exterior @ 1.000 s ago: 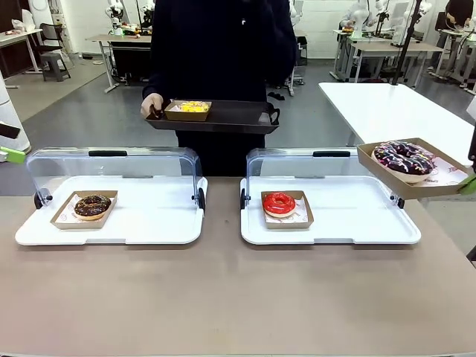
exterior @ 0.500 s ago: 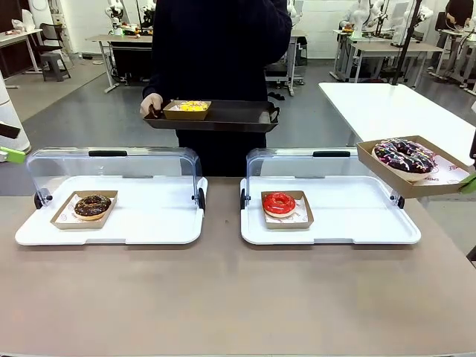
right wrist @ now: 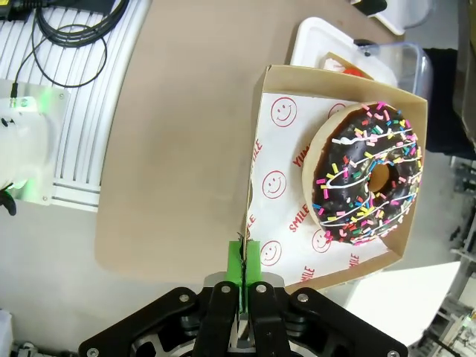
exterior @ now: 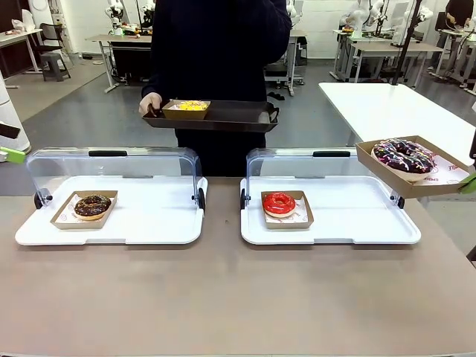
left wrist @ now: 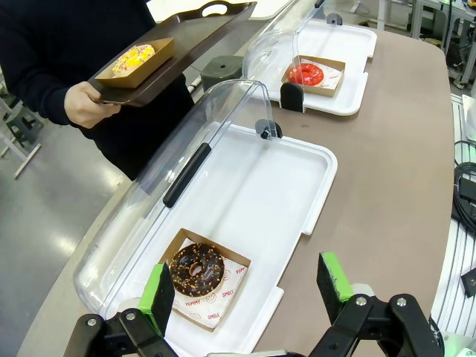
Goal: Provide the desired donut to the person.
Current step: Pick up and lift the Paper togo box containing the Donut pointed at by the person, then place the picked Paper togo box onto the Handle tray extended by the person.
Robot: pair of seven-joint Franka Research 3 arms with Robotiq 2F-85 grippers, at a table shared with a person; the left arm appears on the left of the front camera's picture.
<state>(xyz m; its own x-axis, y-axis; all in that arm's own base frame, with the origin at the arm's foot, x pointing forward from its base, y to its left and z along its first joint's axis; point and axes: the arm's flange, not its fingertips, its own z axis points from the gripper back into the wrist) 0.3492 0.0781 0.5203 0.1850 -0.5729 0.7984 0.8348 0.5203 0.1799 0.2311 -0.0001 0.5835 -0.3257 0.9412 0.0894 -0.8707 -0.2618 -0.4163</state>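
Note:
My right gripper (right wrist: 243, 271) is shut on the edge of a cardboard box (right wrist: 277, 160) holding a chocolate donut with coloured sprinkles (right wrist: 349, 175). It holds that box (exterior: 416, 186) in the air over the right end of the right case, and the gripper (exterior: 468, 184) is at the picture's right edge. Across the table the person (exterior: 216, 52) holds a dark tray (exterior: 238, 116) with a yellow donut (exterior: 190, 106) in a box. My left gripper (left wrist: 245, 286) hangs open above a chocolate donut (left wrist: 198, 269).
Two white display trays with raised clear lids stand on the brown table. The left one (exterior: 149, 219) holds the boxed chocolate donut (exterior: 92, 206); the right one (exterior: 357, 216) holds a boxed red donut (exterior: 279, 203). A white table (exterior: 394, 111) stands at the back right.
The person's tray has shifted slightly to the left. The box in my right gripper has not moved. The left arm has not moved.

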